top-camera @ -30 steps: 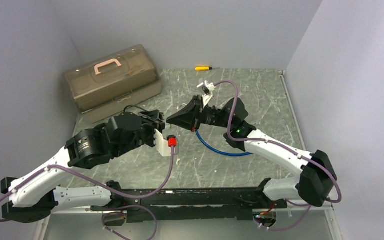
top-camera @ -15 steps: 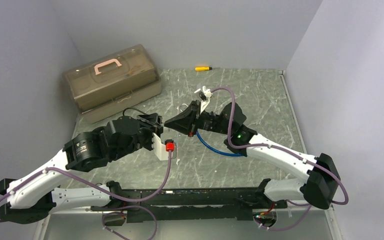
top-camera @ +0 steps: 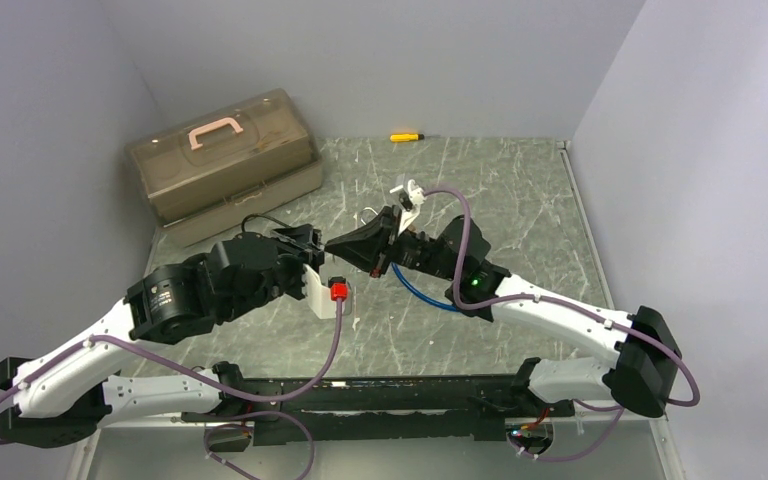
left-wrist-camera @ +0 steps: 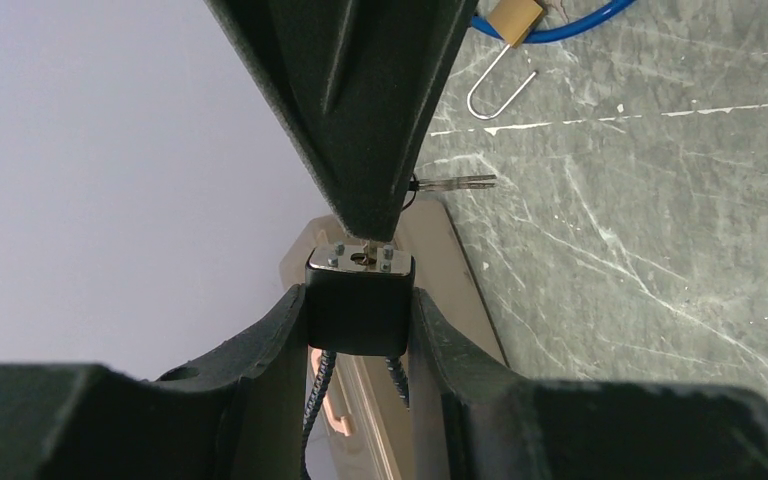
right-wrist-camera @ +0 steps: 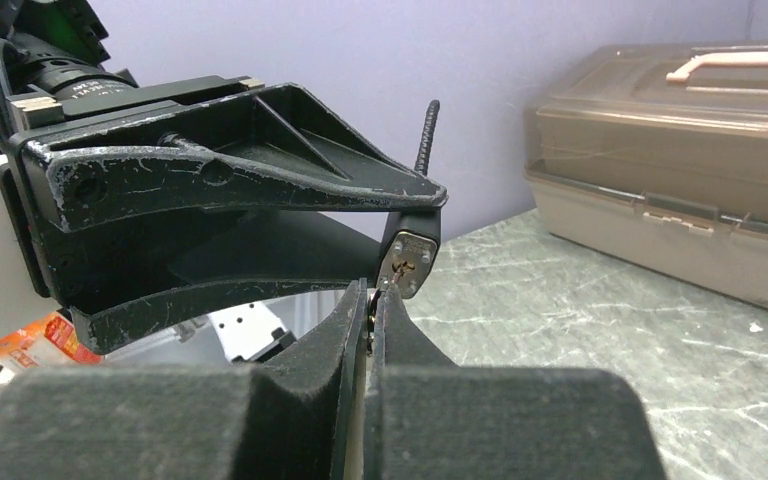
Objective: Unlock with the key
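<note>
Over the counter [top-camera: 520, 200] right of the toolbox [top-camera: 220, 165], left end effector [left-wrist-camera: 358, 305] clamps the lock [left-wrist-camera: 360, 280], right end effector [right-wrist-camera: 372, 298] (pinching the key [left-wrist-camera: 367, 245]) sits at its keyhole [left-wrist-camera: 363, 258]: insertion seems the step in hand, needing a straight push.

Top view looks down from behind; wrist views close, sharing the lock [left-wrist-camera: 360, 300].

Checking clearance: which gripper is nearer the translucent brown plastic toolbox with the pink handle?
Left. The left gripper is just in front of the toolbox; the right gripper sits beyond it, farther right.
</note>
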